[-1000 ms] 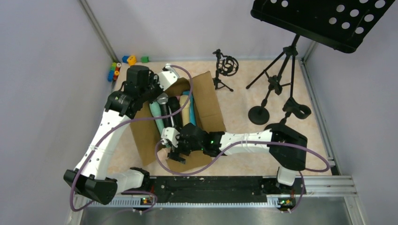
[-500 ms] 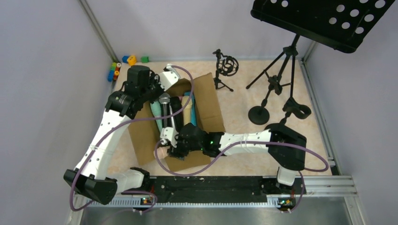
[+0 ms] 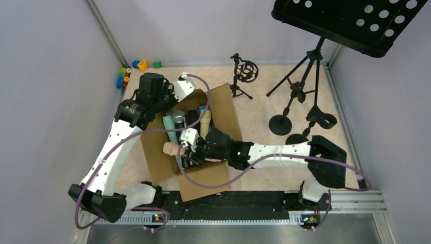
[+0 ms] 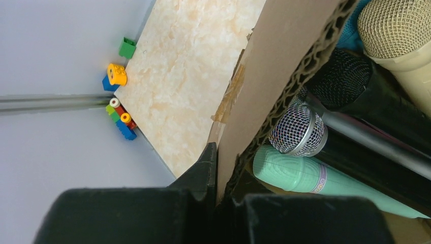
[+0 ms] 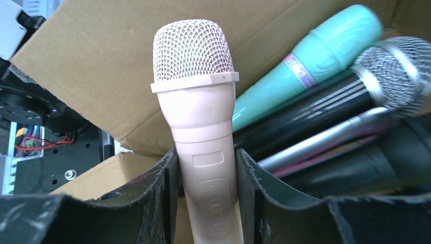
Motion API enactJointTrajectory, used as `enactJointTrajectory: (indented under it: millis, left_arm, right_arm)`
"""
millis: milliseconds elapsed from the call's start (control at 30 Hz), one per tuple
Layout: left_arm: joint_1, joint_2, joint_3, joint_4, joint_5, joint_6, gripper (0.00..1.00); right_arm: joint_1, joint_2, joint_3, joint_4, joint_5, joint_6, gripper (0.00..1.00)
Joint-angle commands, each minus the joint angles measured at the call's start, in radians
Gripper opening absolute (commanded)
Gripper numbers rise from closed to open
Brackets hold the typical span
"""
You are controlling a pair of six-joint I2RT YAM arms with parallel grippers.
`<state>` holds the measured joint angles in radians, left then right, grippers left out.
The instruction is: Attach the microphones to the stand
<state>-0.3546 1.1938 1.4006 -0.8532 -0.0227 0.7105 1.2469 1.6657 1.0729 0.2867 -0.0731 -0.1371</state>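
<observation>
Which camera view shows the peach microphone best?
The right wrist view: the peach microphone fills the frame, held in the right hand. The top view shows it small, half hidden by the hand. The left wrist view seems to miss it.

A peach microphone point(image 5: 201, 127), its mesh head and body the same pale colour, points up the middle of the right wrist view. Its shaft is pinched between the fingers of the right end effector point(image 5: 206, 162). At upper right, a teal microphone point(image 5: 315, 56) and a black microphone point(image 5: 391, 61) with a silver mesh head lie slanted side by side in the cardboard box point(image 5: 101, 61). At the right of the top view, a black round-based stand point(image 3: 321, 118) topped by a clip stands upright.
</observation>
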Motion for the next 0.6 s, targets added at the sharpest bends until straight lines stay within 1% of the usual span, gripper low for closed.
enactJointTrajectory:
  millis: [0,200,333,467,567]
  left_arm:
    - [-0.001,-0.046,-0.007,0.045,-0.021,-0.016,0.0]
    - [0.0,-0.036,-0.02,0.071,-0.073,-0.011,0.0]
    - [0.0,-0.042,-0.042,0.088,-0.089,0.006,0.0]
    - [0.001,-0.054,-0.077,0.113,-0.107,0.039,0.0]
    - [0.002,-0.059,-0.085,0.115,-0.108,0.055,0.0]
  right_arm:
    - [0.004,-0.169,-0.048,0.09,0.053,0.041,0.08]
    - [0.025,-0.374,-0.12,0.071,0.18,0.073,0.0]
    - [0.032,-0.528,-0.148,-0.01,0.271,0.126,0.0]
    - [0.032,-0.673,-0.185,-0.14,0.455,0.216,0.0]
    - [0.031,-0.725,-0.211,-0.276,0.622,0.306,0.0]
